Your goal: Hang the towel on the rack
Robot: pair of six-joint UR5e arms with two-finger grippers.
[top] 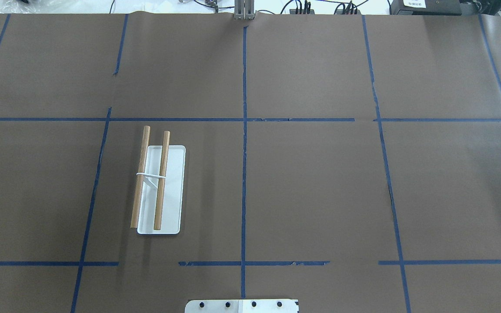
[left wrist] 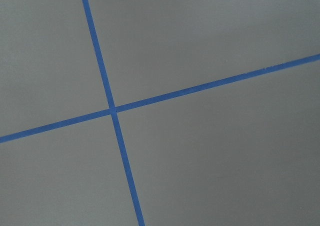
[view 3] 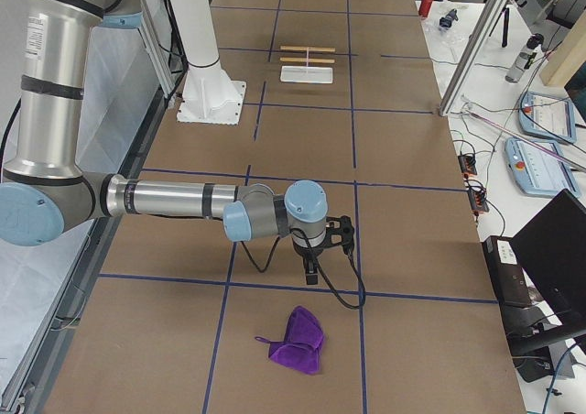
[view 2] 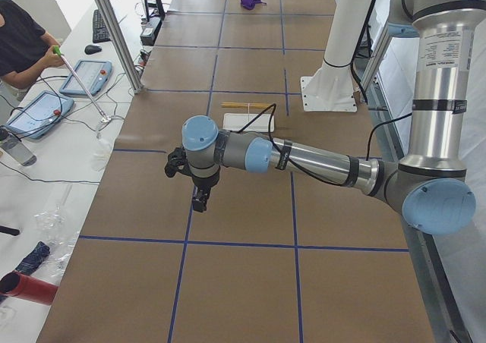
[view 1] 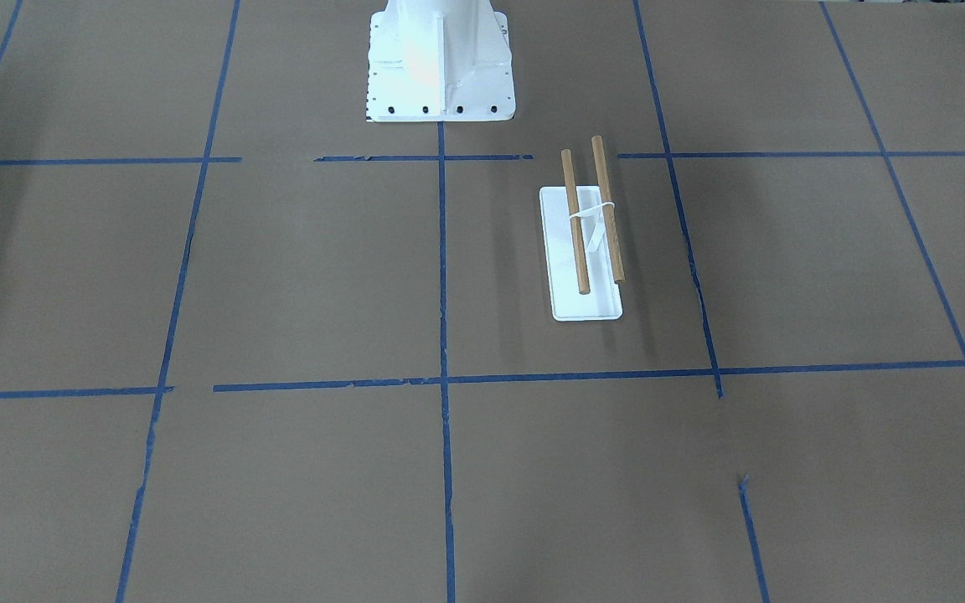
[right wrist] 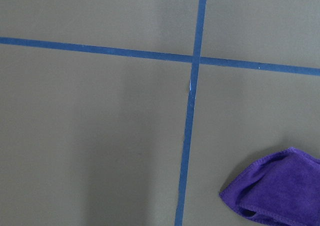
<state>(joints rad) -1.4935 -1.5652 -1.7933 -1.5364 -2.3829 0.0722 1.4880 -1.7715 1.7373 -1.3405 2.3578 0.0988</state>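
Front-facing view: rack (view 1: 585, 251) stood on the brown-papered table (view 1: 281, 276), right of the centre tape line (view 1: 442, 276), a little out from the white pedestal (view 1: 439, 67).

Overhead: rack (top: 172, 191) sat in the robot's left half, dowels running near to far.

Left-side view: left gripper (view 2: 200, 200) hung pointing down over the table's near part. Could not tell if its jaws were spread or pressed together. Rack (view 2: 247, 119) was beyond it, and the purple towel (view 2: 253, 1) lay at the far end.

Right-side view: right gripper (view 3: 312, 273) pointed down near the towel (view 3: 298, 339), not touching it; its jaws could not be judged either. Towel lay crumpled on the table, well apart from the rack (view 3: 308, 66).

Left wrist: only a tape cross (left wrist: 113, 109) on the paper.

Right wrist: towel (right wrist: 280, 186) edge showed at lower right, right of a tape line.
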